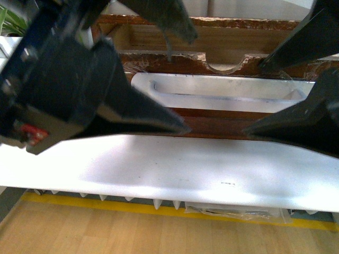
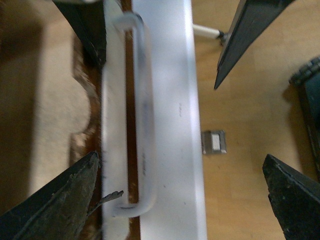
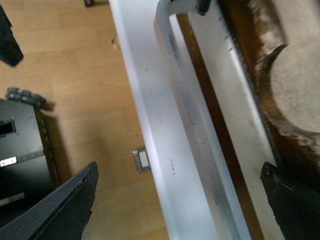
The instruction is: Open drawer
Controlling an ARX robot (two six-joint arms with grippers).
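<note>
The left gripper (image 2: 180, 160) and right gripper (image 3: 179, 167) both hang wide open, each straddling the long white plastic handle (image 1: 222, 92). It sits mid-frame on the dark brown wooden drawer (image 1: 185, 58), below its chipped, notched top edge.

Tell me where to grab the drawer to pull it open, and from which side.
Take the white handle at mid-span, probably coming down from above. Its bar runs level across the drawer front and stands off it, leaving a slot for one finger behind while the other closes on the outer face.
</note>
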